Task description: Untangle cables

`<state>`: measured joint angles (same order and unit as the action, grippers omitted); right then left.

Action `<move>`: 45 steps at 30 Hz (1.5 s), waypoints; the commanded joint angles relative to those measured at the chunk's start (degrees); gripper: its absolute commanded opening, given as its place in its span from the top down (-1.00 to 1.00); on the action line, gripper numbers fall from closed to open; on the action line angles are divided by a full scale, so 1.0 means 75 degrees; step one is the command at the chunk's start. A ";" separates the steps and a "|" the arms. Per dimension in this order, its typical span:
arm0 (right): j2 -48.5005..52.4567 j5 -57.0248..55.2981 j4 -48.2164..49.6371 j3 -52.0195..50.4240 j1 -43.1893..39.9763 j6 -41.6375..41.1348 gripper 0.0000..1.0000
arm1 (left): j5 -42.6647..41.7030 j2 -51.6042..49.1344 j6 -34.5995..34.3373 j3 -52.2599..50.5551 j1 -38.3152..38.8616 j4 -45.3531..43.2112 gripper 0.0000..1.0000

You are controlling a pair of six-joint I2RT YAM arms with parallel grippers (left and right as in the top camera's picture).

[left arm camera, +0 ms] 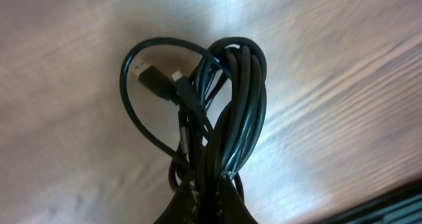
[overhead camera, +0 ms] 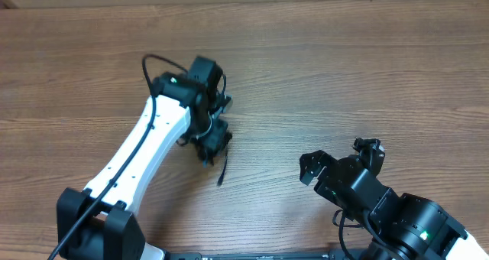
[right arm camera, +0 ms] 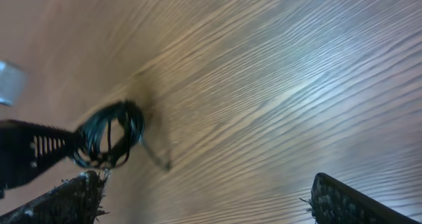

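Nearest the robot's base, on the right, the black right hand (overhead camera: 338, 159) hovers over bare wood with its two fingers spread wide apart and nothing between them. A little farther out and to the left, near the middle of the brown wood-grain counter (overhead camera: 344, 61), the white left arm reaches forward and its black left hand (overhead camera: 212, 136) is closed tight on the cables (left arm camera: 224, 105). They are thin, glossy black cords wound into one narrow bundle of several long loops, pinched together at the end where the fingers clamp them. One looser loop (left arm camera: 125, 102) bulges out to the side of the bundle. Two small plug ends (left arm camera: 155, 82) lie close together inside that loop, one with a pale, silvery tip. A single loose end (overhead camera: 223, 168) trails out from the bundle toward the robot and hangs in the air above the wood. The bundle itself hangs above the counter. Beyond the left hand, plain wood runs to the far edge.
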<state>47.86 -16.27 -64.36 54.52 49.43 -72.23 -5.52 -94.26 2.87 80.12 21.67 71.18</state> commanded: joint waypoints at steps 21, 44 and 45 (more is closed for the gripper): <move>-0.0245 0.1384 0.1603 -0.0003 -0.0047 0.3308 -0.65 | -0.3255 0.2372 0.3844 0.1539 -0.0038 0.1545 0.92; -0.1151 0.4071 0.1489 -0.0003 -0.0044 0.5913 -0.36 | -0.4441 0.2372 0.6199 0.1533 -0.0038 0.2011 0.91; -0.1151 0.4071 0.1486 -0.0003 -0.0044 0.5968 -0.36 | -0.4430 0.2372 0.6202 0.1533 -0.0038 0.2011 0.92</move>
<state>39.48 10.37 -53.21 54.52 49.43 -33.50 -36.03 -77.12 47.00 90.91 21.67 86.21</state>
